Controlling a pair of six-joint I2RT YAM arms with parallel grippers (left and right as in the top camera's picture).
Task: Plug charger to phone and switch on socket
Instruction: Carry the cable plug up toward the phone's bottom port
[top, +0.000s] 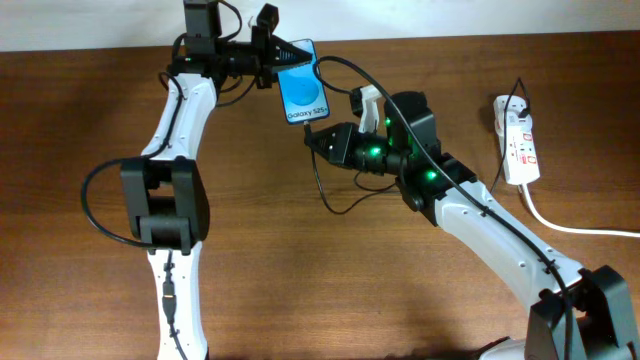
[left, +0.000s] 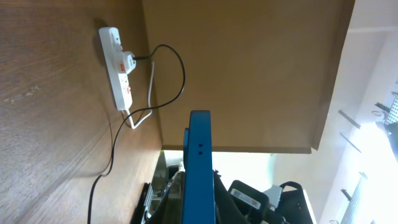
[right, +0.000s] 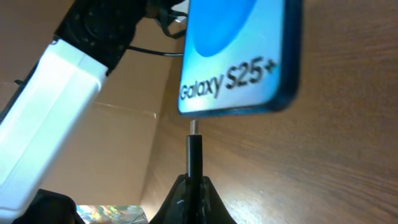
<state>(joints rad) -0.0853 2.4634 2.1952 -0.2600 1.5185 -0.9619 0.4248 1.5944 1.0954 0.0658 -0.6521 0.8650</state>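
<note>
Overhead view, items listed left to right.

1. Left pincer (top: 283, 53): pressed together on the far left edge of the phone.
2. Phone (top: 302, 85): located at the far middle of the scene, blue screen turned upward, "Galaxy S25" text legible. In the left wrist view it is seen edge-on (left: 199, 162); in the right wrist view its lower edge (right: 242, 56) is shown tilted above the wooden surface (top: 300, 280).
3. Right pincer (top: 312, 138): placed just near and right of the phone, pinching the plug of the charger (right: 194, 149). The metal tip is aligned with the phone's lower edge and right at it; whether it has entered cannot be told. The thin black cable (top: 322, 195) is looped on the surface beneath this arm.
4. Socket (top: 516, 140): laid flat at the far right, well apart from the phone, with red switches and a thick white cord (top: 570, 225) led off to the right. A white adapter is seated in it (left: 126, 62).
</note>
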